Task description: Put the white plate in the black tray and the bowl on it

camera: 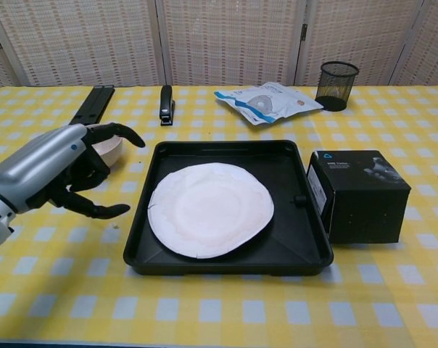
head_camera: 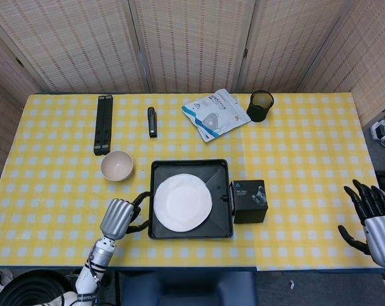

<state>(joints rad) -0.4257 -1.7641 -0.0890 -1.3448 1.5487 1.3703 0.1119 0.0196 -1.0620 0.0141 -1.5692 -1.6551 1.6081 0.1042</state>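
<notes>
Left hand, empty with fingers spread apart, hovers over the yellow checked tablecloth just left of the black tray. Beige bowl stands on the cloth behind this hand, apart from the tray. White plate lies flat inside the tray, toward its left side. Small black box sits just right of the tray. Right hand, empty with fingers splayed, is at the table's far right edge.

Print on the black box and white packet is too small to read.
</notes>
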